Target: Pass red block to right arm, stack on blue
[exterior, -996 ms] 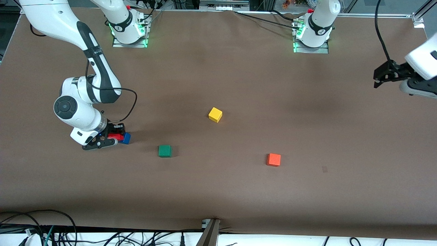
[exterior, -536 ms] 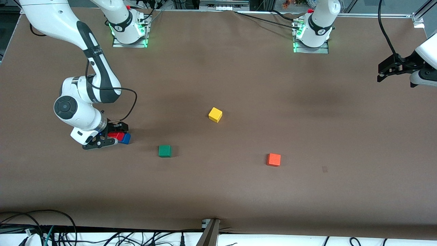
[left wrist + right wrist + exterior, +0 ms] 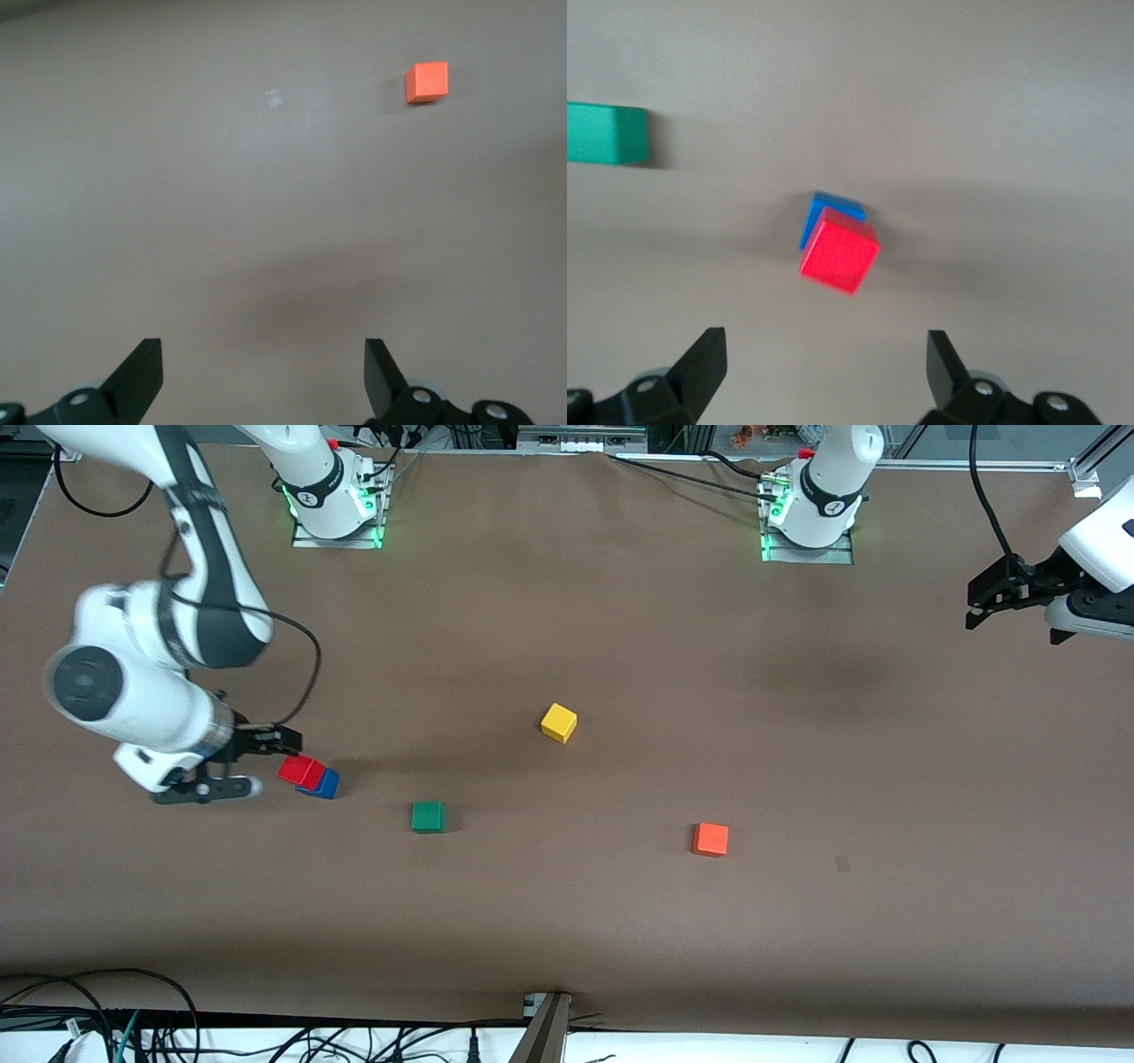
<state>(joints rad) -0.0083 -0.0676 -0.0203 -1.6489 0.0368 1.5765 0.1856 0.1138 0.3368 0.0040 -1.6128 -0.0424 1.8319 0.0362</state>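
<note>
With red block point(image 3: 299, 770) resting skewed on blue block point(image 3: 324, 784), my right gripper point(image 3: 237, 763) hangs beside them.
It gapes wide, empty; left gripper point(image 3: 997, 598), also wide and empty, waits at its table end.

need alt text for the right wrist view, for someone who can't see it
A red block sits stacked on a blue block, twisted slightly so a blue edge shows, on a brown table. The right gripper hangs open above them, holding nothing, and part of a green block shows at the picture's edge.
</note>
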